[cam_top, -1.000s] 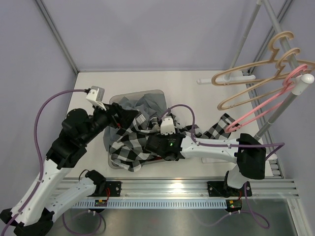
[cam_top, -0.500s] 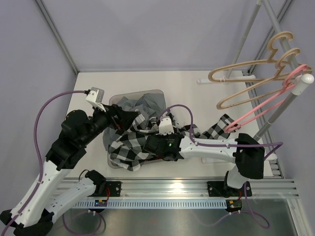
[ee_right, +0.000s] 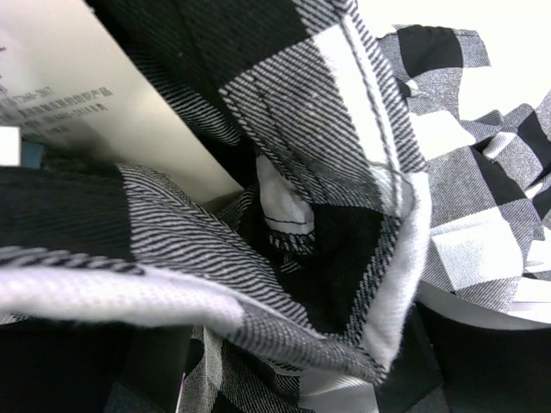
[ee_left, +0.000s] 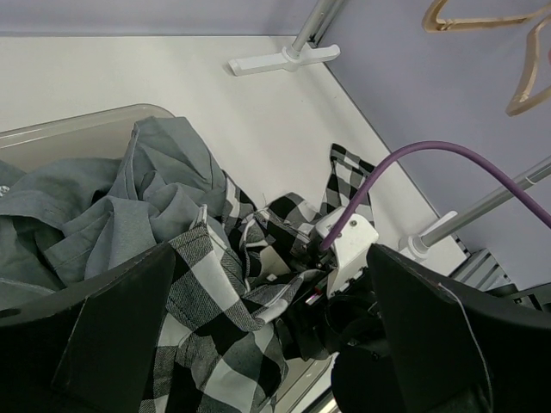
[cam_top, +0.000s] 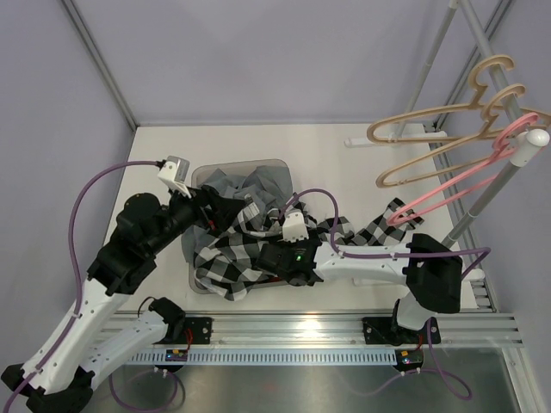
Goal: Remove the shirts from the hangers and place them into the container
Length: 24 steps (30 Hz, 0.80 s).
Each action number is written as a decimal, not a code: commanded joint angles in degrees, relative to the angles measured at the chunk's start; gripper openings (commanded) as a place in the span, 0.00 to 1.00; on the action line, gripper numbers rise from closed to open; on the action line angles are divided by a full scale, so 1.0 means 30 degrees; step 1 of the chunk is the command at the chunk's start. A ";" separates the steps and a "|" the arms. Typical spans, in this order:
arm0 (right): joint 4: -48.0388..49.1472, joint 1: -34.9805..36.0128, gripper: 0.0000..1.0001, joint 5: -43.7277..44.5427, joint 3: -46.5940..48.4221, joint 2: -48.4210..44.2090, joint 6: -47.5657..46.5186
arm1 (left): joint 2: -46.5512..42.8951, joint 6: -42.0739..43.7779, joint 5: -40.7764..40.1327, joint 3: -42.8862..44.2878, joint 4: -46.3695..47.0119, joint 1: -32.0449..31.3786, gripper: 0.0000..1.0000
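The black-and-white checked shirt (cam_top: 225, 258) is lying bunched over the near half of the container (cam_top: 258, 161), and we are seeing one part of it spilling over the right wall and trailing across the table (cam_top: 344, 172) toward the rack. Behind it the grey shirt (cam_top: 245, 183) is sitting crumpled in the far half of the container, touching the checked cloth. The right gripper (cam_top: 269, 256) is pressing into the checked folds at the container's near right side. Cloth is filling its wrist view, and its jaws are standing mostly open. The left gripper (cam_top: 219, 209) is hovering over the container's left side, and its fingers (ee_left: 112, 344) are standing wide apart above the checked shirt with nothing between them. Over at the right, two tan hangers (cam_top: 430, 120) and a pink hanger (cam_top: 456, 185) are hanging bare on the rack pole (cam_top: 495, 176), well apart from the container.
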 commanded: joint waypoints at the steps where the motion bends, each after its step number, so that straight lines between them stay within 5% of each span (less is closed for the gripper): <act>1: -0.0847 0.0145 0.72 0.1439 0.0472 -0.0832 0.0891 | -0.0036 -0.0209 0.0599 -0.0255 0.1183 0.0010 0.99; 8: -0.0937 0.0174 0.53 0.1498 0.0795 -0.0921 0.0599 | 0.0052 -0.0356 0.0921 -0.0607 0.1448 0.0011 0.99; 17: -0.2079 0.0145 0.51 0.1996 0.2640 0.0279 0.0042 | 0.0169 -0.0414 0.1097 -0.0871 0.1565 0.0011 0.99; 21: -0.1496 0.0145 0.25 0.1647 0.2614 0.0252 -0.0514 | 0.0169 -0.0356 0.1214 -0.1017 0.1536 0.0040 0.99; 24: -0.0997 0.0145 0.32 0.1411 0.2378 0.0221 -0.0486 | 0.0140 -0.0327 0.1244 -0.1105 0.1507 0.0040 0.99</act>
